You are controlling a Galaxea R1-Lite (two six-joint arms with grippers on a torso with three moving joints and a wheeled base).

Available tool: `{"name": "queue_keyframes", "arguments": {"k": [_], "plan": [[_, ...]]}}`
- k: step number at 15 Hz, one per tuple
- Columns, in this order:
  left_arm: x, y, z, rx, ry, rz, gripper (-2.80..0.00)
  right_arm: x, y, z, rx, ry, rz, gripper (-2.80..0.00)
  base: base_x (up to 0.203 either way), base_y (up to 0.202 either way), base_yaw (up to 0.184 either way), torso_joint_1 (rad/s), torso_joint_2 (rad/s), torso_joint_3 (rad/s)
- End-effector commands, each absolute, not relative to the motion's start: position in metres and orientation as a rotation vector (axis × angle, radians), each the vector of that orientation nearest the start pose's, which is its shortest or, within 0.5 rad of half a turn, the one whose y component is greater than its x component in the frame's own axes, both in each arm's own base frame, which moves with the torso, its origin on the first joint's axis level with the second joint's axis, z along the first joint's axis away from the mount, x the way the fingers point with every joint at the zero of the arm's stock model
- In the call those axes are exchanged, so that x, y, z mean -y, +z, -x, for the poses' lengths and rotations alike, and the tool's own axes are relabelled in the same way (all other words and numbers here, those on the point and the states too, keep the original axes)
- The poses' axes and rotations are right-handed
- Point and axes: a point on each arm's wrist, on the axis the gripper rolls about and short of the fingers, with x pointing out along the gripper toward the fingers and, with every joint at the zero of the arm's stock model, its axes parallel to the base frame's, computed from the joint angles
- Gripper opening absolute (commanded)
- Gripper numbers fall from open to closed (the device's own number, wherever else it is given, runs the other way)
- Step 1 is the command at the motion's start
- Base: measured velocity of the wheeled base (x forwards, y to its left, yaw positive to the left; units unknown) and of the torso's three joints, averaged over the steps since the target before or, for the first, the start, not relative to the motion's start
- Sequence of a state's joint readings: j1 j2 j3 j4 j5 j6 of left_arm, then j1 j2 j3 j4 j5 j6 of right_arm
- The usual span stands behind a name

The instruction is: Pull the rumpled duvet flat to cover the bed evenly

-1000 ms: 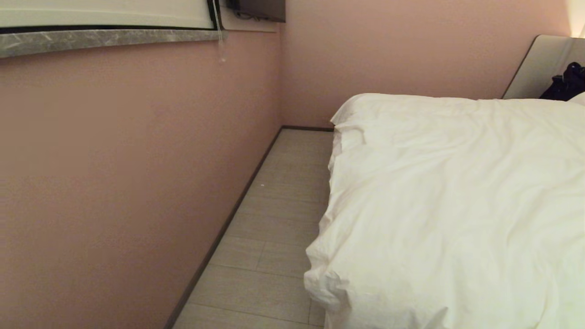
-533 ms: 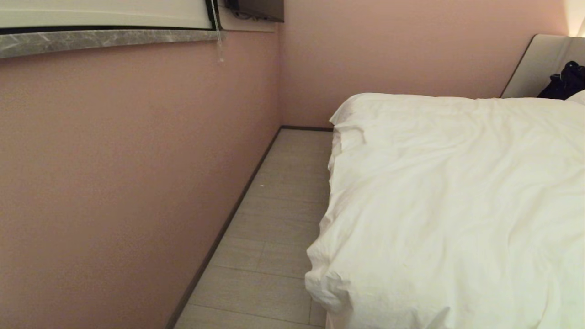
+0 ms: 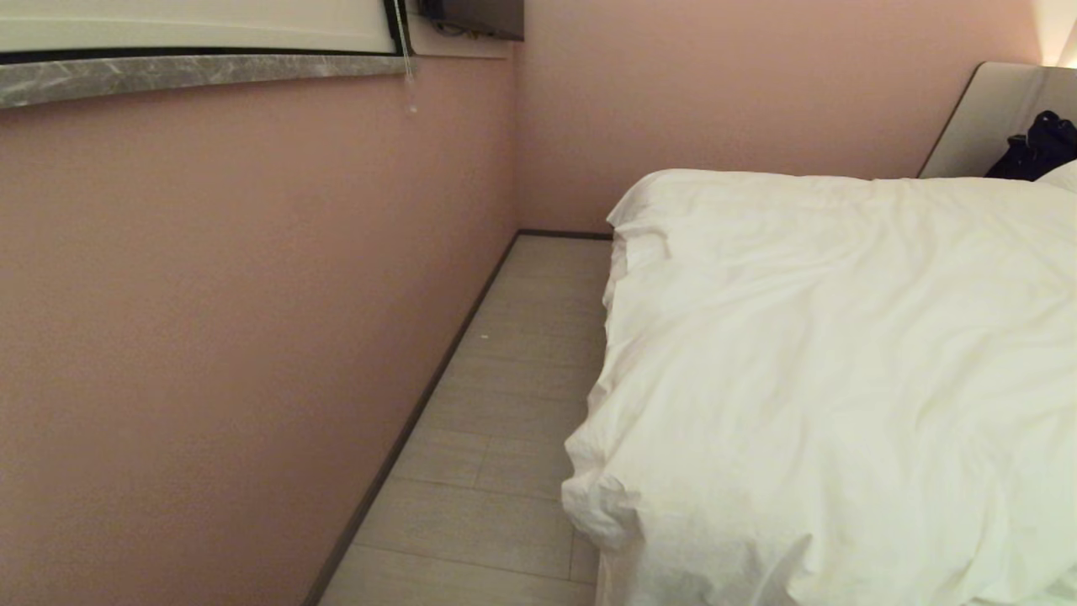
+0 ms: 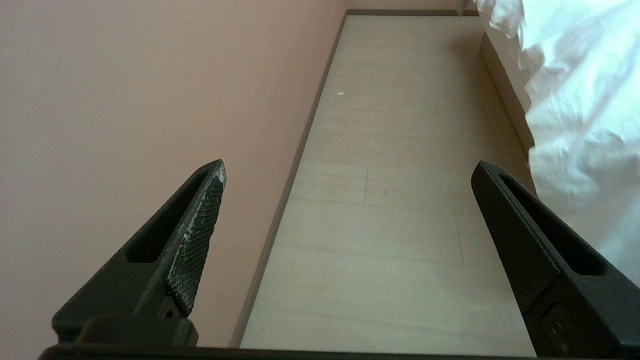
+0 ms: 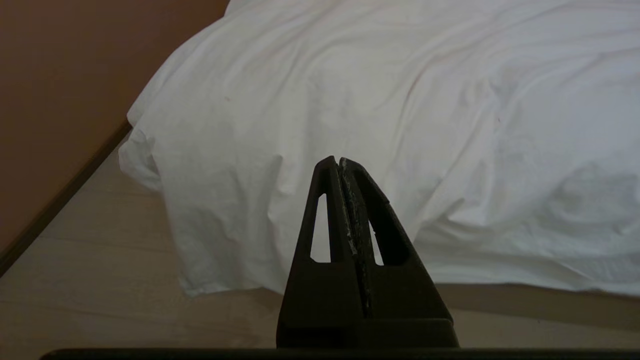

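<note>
The white duvet (image 3: pixel 841 362) lies spread over the bed, softly creased, its near corner hanging bunched over the bed's side towards the floor. In the right wrist view the duvet (image 5: pixel 400 100) drapes down almost to the floor. My right gripper (image 5: pixel 338 161) is shut with nothing in it, short of the hanging edge. In the left wrist view my left gripper (image 4: pixel 348 167) is open and empty over the floor strip, with the duvet (image 4: pixel 575 100) off to one side. The bed's base (image 4: pixel 505 95) shows under the cloth. Neither arm shows in the head view.
A pink wall (image 3: pixel 236 320) runs along the left, with a narrow strip of pale plank floor (image 3: pixel 505 404) between it and the bed. A grey marble ledge (image 3: pixel 193 71) sits high on the wall. The headboard (image 3: pixel 993 118) with a dark object (image 3: pixel 1039 147) stands far right.
The whole head view has shifted very slightly; the duvet has stayed as it was, and both grippers have moved a little level, their openings unchanged.
</note>
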State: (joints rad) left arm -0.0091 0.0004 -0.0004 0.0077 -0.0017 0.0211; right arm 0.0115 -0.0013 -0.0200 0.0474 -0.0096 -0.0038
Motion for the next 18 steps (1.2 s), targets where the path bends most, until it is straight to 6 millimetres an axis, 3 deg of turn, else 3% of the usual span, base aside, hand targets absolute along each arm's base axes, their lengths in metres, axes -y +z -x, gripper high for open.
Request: {"name": "queue_keyframes", "arguments": {"k": [1,13,18], "plan": [[-0.0002,0.0749,0.0229,-0.007,-0.011,-0.022,0.00,0.0005,0.0761,0.0244,-0.028,0.003,0.005,-2.80,-0.196,0.000,0.001,0.002,0.00,0.002],[-0.0002,0.0748,0.0228,-0.007,-0.011,-0.020,0.00,0.0005,0.0761,0.0244,-0.028,0.003,0.005,-2.80,-0.192,0.000,0.001,0.002,0.00,0.002],[-0.0002,0.0747,0.0228,-0.008,-0.011,-0.012,0.00,0.0005,0.0761,0.0244,-0.028,0.003,0.005,-2.80,-0.023,0.000,0.000,-0.001,0.00,0.000]]}}
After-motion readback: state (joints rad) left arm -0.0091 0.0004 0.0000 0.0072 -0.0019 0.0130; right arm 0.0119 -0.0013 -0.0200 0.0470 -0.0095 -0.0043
